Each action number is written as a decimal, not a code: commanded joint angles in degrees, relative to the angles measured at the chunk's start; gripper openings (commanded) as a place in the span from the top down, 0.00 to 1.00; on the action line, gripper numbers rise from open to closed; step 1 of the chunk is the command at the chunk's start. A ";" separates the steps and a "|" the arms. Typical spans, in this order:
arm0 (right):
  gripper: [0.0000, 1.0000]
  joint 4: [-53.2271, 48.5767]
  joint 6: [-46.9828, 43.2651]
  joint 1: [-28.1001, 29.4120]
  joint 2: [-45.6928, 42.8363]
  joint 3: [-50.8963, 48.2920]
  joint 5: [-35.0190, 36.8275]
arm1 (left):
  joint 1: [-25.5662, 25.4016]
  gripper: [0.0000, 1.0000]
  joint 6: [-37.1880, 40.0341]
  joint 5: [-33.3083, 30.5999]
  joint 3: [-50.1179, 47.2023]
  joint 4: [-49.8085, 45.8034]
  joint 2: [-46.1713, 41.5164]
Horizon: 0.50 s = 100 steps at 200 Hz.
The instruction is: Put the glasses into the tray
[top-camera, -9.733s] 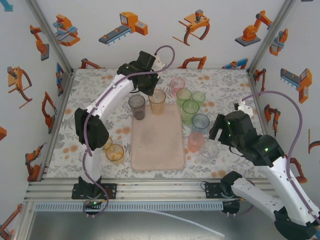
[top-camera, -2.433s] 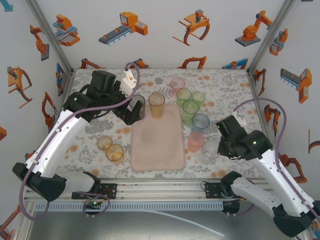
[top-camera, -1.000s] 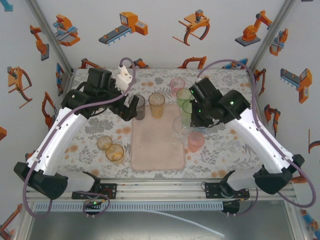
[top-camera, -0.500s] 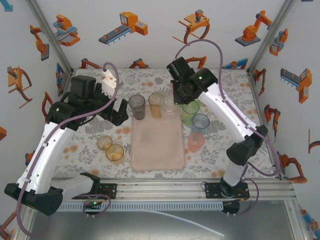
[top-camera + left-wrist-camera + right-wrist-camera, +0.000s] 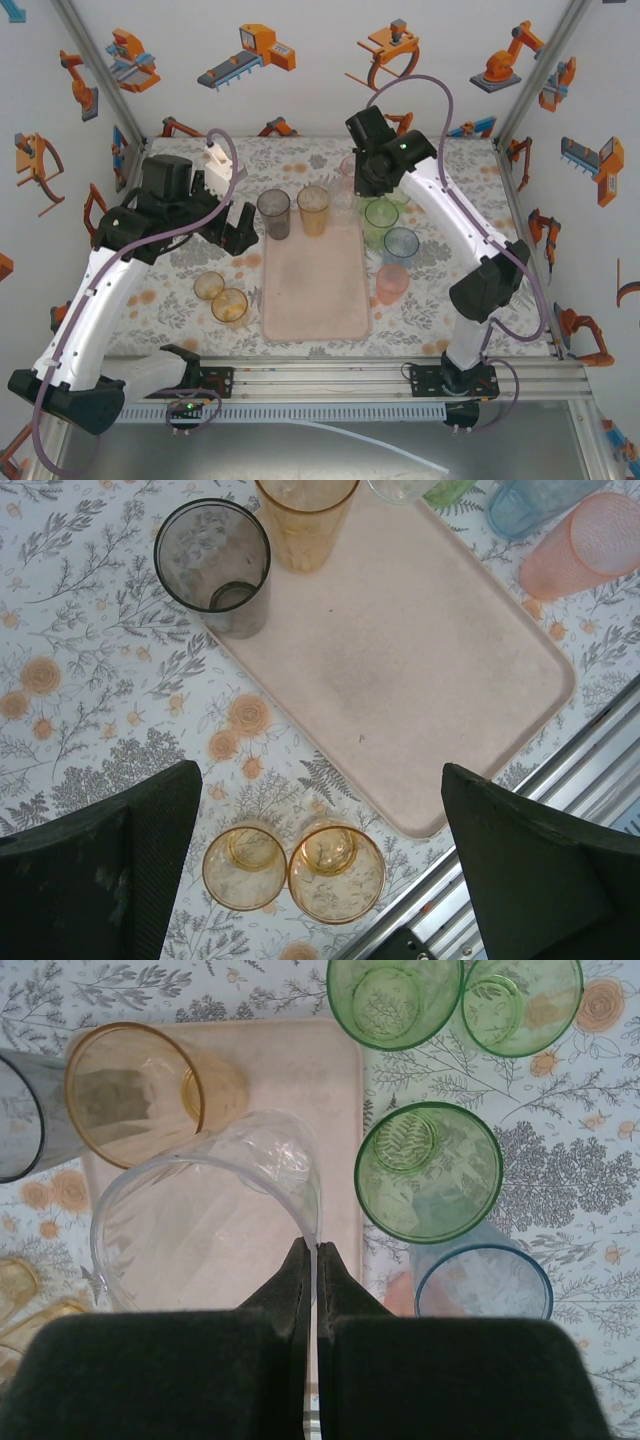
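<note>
We find no legible txt, nos. or brand marks in any view. The wall stickers (image 5: pixel 250 52) behind the tray (image 5: pixel 315 300) are orange robot-arm pics w/o lettering we can make out. The worktop (image 5: pixel 180 275) around the tray carries a floral print, no words.

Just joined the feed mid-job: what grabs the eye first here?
The right gripper pinches the rim of a clear glass at the far end of the pink tray, beside the amber glass and grey glass. Green glasses, a blue glass and a pink glass crowd the table right of the tray; the left gripper hangs open near two small amber glasses.
</note>
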 commanded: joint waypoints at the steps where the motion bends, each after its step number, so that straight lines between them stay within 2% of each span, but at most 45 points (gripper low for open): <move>1: 1.00 3.94 1.89 -1.07 0.17 -1.51 -1.29 | 0.50 0.03 -1.03 1.86 -0.48 0.98 -1.10; 100: 1.00 4.94 2.56 -2.44 4.53 -1.19 -0.57 | 0.85 0.03 -1.69 2.92 -0.96 1.51 -1.21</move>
